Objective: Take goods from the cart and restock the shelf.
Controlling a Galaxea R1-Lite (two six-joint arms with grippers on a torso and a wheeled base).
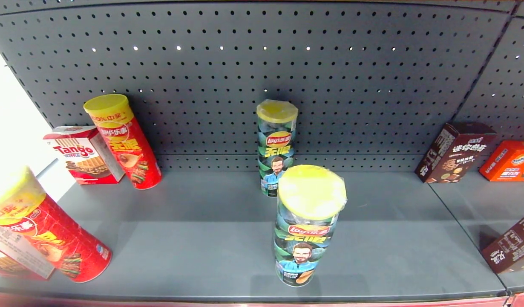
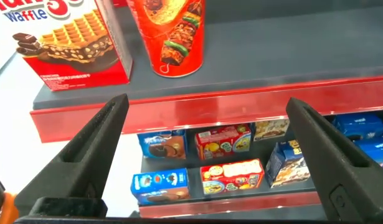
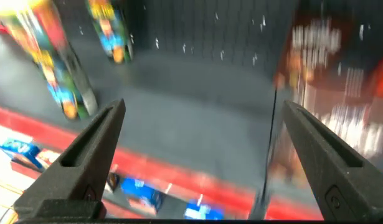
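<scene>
A grey pegboard [image 1: 262, 64] forms the far wall. At far left a waffle box [image 1: 81, 155] stands upright against it; a second waffle box [image 1: 15, 256] sits at the near left edge. In the next bay to the right, a brown box [image 1: 456, 153] leans at the far side with an orange box [image 1: 511, 161] just to its right, and another brown box [image 1: 511, 249] stands nearer. A red strip [image 2: 210, 109] runs along the near edge. Below it, small blue, red and yellow packets [image 2: 222, 142] stand in rows.

Empty left hand [image 2: 207, 104] and empty right hand [image 3: 203, 109], each with jaws spread wide apart.
</scene>
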